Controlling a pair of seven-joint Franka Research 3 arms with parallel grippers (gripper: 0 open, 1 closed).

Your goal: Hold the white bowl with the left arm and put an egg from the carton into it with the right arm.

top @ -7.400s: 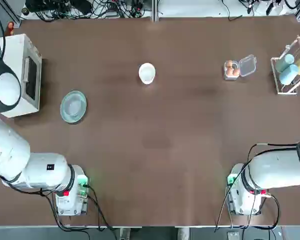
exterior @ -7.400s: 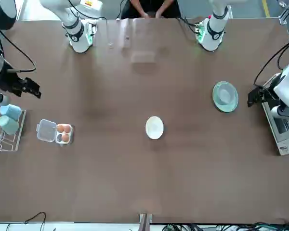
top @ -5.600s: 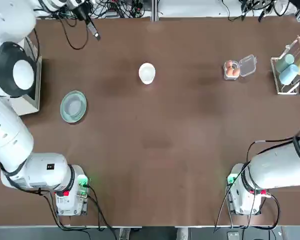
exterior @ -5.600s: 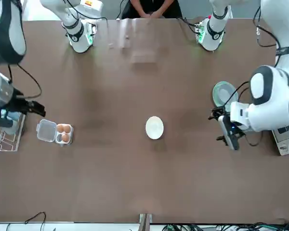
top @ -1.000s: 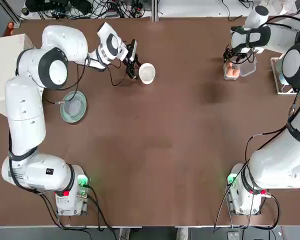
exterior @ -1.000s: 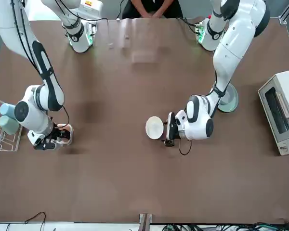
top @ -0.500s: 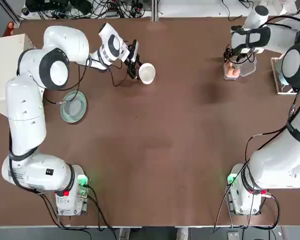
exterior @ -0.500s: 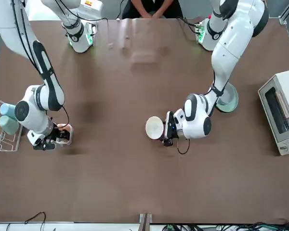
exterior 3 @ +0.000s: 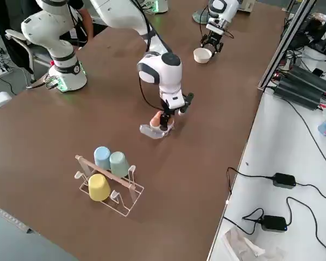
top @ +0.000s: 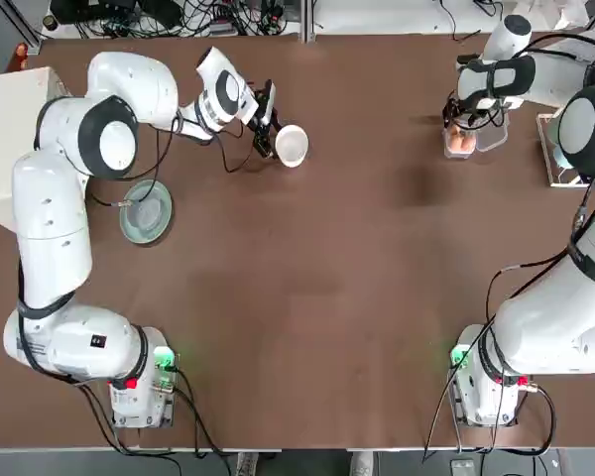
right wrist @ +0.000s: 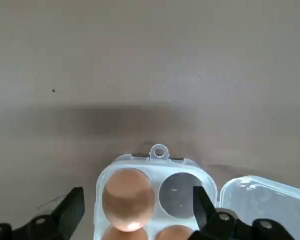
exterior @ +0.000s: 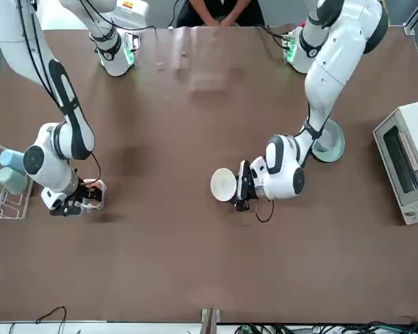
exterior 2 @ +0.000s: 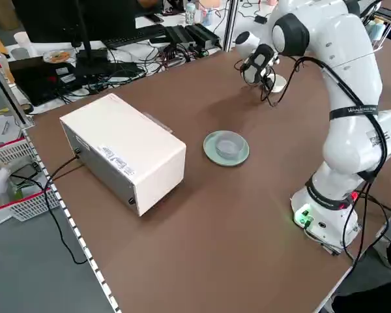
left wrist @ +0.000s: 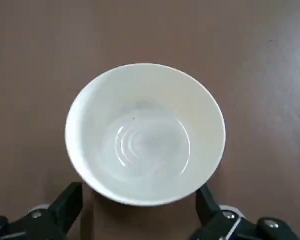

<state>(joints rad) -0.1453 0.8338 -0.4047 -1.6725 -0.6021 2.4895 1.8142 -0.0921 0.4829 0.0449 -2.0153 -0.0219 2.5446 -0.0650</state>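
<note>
We saw the left gripper (left wrist: 140,220) spread wide, one finger at either side of the white bowl (left wrist: 145,134), which stood upright on the brown counter (top: 317,288); whether the fingers touched its wall we could not tell. The bowl held nothing. The right gripper (right wrist: 135,217) hung over the open carton (right wrist: 155,197), also spread wide and holding nothing. An egg (right wrist: 127,199) sat in one pocket, the pocket beside it lay bare, and two more eggs showed partly at the edge. The clear lid (right wrist: 262,197) lay open alongside. A green glass dish (top: 145,210) and a white box-shaped appliance (exterior 2: 124,151) stood near the left arm, a wire rack with cups (exterior 3: 110,176) past the carton.
</note>
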